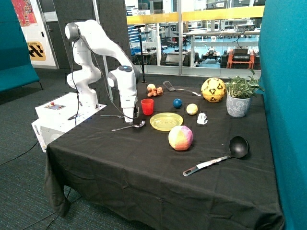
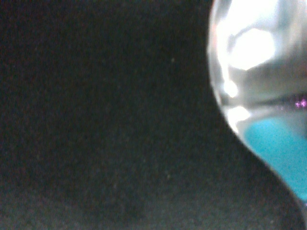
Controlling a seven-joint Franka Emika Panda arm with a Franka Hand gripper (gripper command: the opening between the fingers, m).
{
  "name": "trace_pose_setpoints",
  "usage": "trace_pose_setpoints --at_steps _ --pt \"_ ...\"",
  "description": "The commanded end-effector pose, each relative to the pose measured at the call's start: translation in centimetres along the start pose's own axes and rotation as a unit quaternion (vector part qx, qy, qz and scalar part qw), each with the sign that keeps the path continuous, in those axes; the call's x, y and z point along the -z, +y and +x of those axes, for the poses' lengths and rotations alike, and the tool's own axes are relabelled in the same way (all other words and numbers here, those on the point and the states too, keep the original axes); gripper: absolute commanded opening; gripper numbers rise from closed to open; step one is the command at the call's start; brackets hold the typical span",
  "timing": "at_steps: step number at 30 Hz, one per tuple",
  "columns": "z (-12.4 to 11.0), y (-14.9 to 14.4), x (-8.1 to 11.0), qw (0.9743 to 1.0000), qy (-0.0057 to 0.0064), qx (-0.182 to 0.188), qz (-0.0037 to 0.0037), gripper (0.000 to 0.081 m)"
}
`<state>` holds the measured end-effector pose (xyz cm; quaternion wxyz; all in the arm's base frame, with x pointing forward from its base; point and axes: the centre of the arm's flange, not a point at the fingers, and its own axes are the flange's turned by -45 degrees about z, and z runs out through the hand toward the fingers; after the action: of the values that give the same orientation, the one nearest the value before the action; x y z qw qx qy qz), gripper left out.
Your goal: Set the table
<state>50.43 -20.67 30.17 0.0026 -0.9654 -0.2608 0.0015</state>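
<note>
Gripper [image 1: 130,118] down at the table [image 1: 120,163], right over the spoon [image 1: 130,126]; open or closed, couldn't tell. Spoon bowl [image 2: 259,72] filled one edge of the wrist view, black cloth [image 2: 96,120] elsewhere. Relative to the yellow plate [image 1: 166,121]: spoon just beside it on the robot-base side, red cup [image 1: 147,106] behind, fork [image 1: 111,116] beyond the spoon, pink-yellow ball [image 1: 180,138] in front, ladle [image 1: 218,155] well apart toward the near edge.
</note>
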Motion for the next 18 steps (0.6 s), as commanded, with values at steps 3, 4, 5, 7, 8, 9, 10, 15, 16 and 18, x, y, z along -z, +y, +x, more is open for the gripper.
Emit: trace_pose_setpoints --at_steps 3,4,5,7,8,9,10,15,16,18 --pt "-1.1 -0.1 -0.6 0.9999 0.0007 0.011 -0.00294 0.0423" --pt "-1.2 0.0 -0.6 1.0 0.0007 0.008 -0.00294 0.0422" --pt "-1.3 0.2 -0.6 1.0 0.0007 0.009 -0.00294 0.0424" --pt "-1.6 0.5 -0.7 0.9999 0.0007 0.01 -0.00294 0.0423" --pt "-1.8 0.7 -0.8 1.0 0.0007 0.005 -0.00294 0.0426" --pt "-1.9 0.8 -0.9 1.0 0.0007 0.004 -0.00294 0.0429" --pt "-2.0 0.9 -0.9 1.0 0.0007 0.003 -0.00294 0.0434" --pt "-1.9 1.1 -1.4 1.0 0.0008 -0.004 -0.00293 0.0434" --pt "-1.8 1.0 -1.5 1.0 0.0008 -0.005 -0.00293 0.0433" --pt "-1.5 0.8 -1.7 0.9999 0.0008 -0.01 -0.00293 0.0433"
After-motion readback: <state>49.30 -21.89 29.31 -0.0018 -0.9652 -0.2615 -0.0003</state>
